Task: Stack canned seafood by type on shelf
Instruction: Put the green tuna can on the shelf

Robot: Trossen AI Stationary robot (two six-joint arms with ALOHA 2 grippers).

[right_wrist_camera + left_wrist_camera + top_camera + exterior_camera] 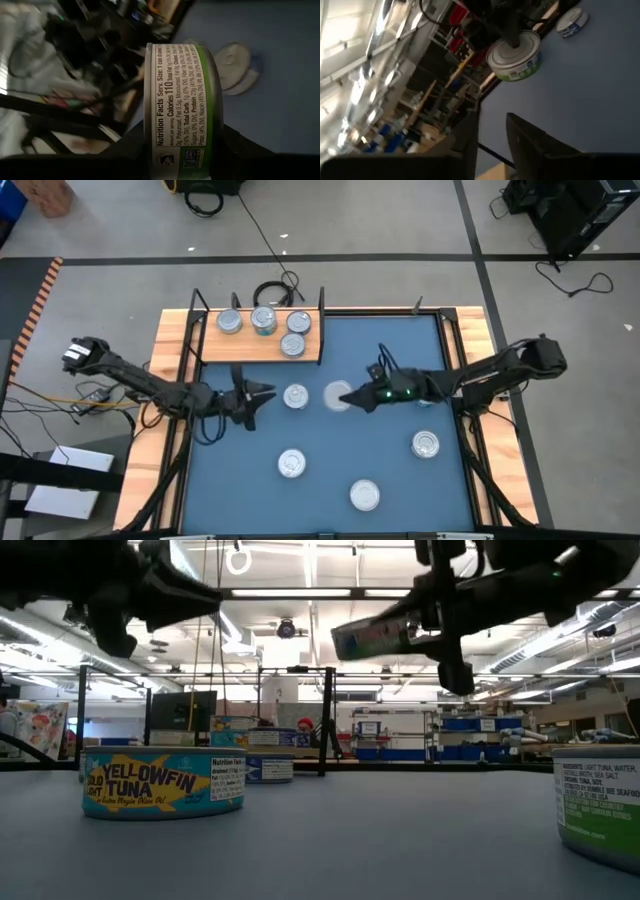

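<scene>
Our right wrist camera is reading the green-label tin (180, 105), clamped between our right gripper (345, 397) fingers above the blue mat (330, 460). Our left gripper (262, 393) is hovering empty, fingers parted, beside another tin (296, 396).

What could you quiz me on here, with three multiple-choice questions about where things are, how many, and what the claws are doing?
1. Where is the green-labelled tin?
A. On the floor
B. Held in the air over the blue mat
C. Under the table

2. How many tins lie on the wooden shelf?
A. Two
B. Seven
C. Four

3. What is the left gripper doing?
A. Hanging empty over the mat
B. Gripping a tin
C. Pulling a cable

Answers: B, the right gripper clamps it clear of the mat in the low view; C, the high view shows four on the board; A, nothing sits between its parted fingers.
</scene>
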